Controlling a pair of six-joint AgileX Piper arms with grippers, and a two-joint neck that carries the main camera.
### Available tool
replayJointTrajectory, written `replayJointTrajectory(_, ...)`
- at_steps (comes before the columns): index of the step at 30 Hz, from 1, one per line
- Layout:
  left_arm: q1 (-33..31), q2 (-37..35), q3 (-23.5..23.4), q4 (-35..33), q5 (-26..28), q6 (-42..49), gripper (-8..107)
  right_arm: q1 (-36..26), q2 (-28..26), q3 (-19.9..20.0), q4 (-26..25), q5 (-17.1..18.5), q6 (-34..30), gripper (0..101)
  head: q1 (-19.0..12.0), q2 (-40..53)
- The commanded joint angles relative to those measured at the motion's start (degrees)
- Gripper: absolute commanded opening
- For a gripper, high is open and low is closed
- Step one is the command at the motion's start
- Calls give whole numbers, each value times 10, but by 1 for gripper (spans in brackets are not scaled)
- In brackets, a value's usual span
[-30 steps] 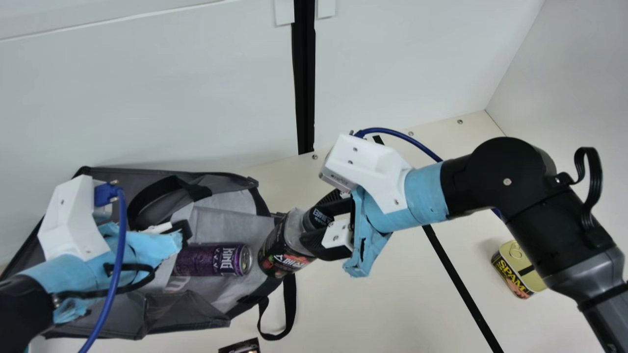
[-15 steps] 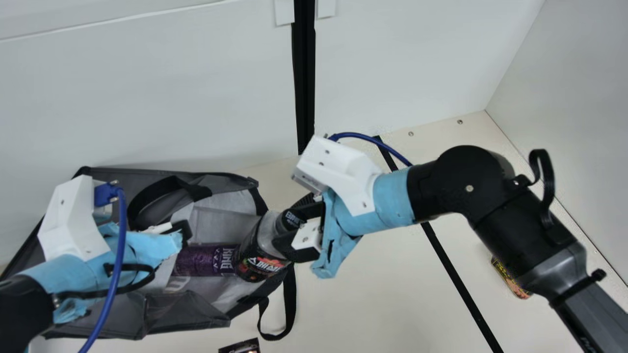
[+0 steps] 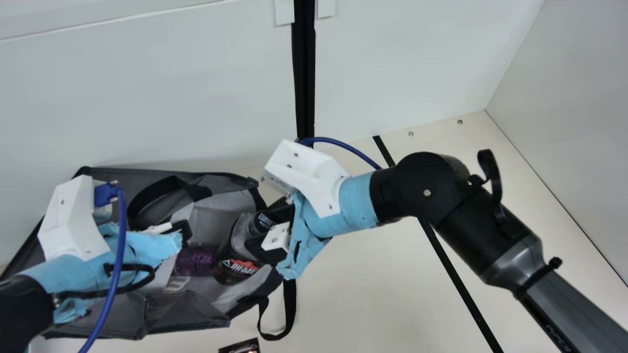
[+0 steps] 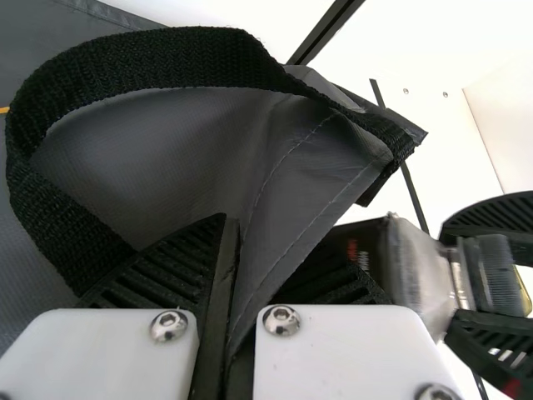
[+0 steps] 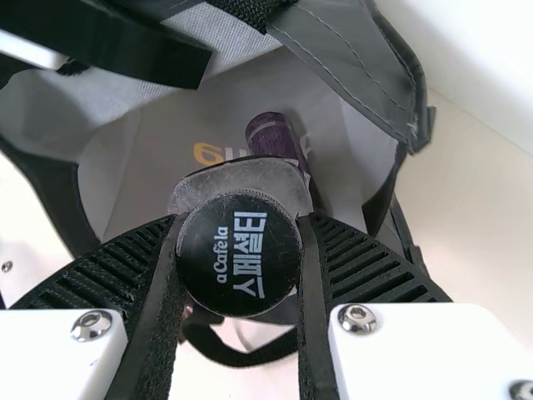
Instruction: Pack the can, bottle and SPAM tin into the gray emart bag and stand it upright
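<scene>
While the left tool point(image 3: 182, 229) pinched the bag point(image 3: 184, 311), the right tool point(image 3: 257, 229) gripped the bottle point(image 3: 234, 264).
Inside, can point(image 3: 192, 260) lay partly behind bottle; dark item point(image 3: 239, 347) lay nearby.

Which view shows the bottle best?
The main view gives the bottle obliquely: cap, shoulder and label together. The right wrist view looks onto the cap's top; the left wrist view shows shoulder and cap, but little label.
</scene>
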Motion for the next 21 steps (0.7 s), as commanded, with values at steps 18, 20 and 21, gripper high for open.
replayJointTrajectory(18,0,0,0,0,0,0,-8,61,62,-9,17,-60,18,0,-13,0)
replayJointTrajectory(20,0,0,0,0,0,0,-8,66,69,-11,19,-65,18,0,-13,0)
replayJointTrajectory(21,0,0,0,0,0,0,-8,68,73,-12,20,-68,18,0,-13,0)
